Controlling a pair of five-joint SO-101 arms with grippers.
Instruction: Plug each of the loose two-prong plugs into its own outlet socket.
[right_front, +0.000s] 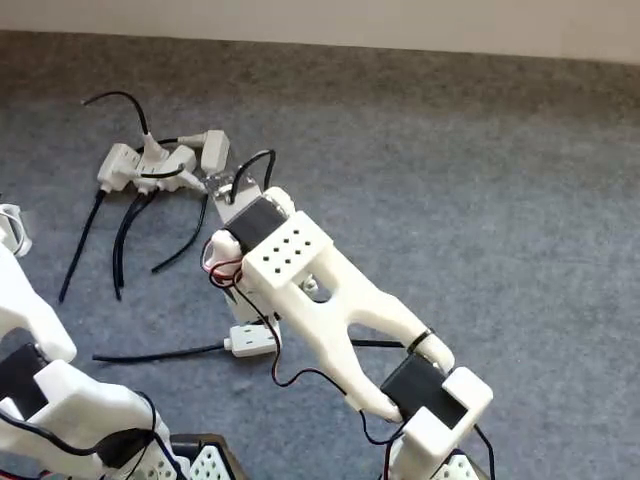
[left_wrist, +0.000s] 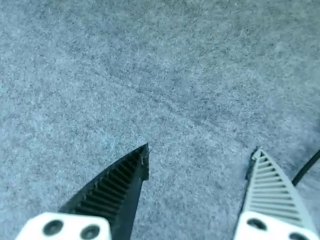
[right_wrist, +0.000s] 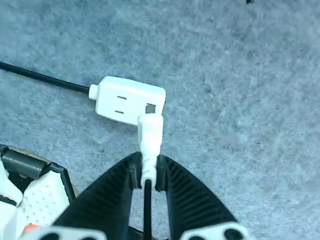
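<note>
Closest up, the right arm (right_front: 330, 300) slants across the grey carpeted bench (right_front: 500, 200), covering the ground just right of the outlet socket (right_front: 250, 340). Beyond that arm a wide stretch of carpet reaches to the bench's far edge. Low and left of the socket sits the left arm (right_front: 60, 400); the left claw (left_wrist: 201, 149) hangs spread apart over carpet. Well behind the socket lies a cluster of sockets and plugs (right_front: 155, 165), dark leads trailing from it. At the socket the right claw (right_wrist: 148, 159) is clamped on the white plug (right_wrist: 150, 132), whose nose touches the socket's long edge; prongs hidden. A black cord (right_front: 150, 354) leaves the socket's left end.
</note>
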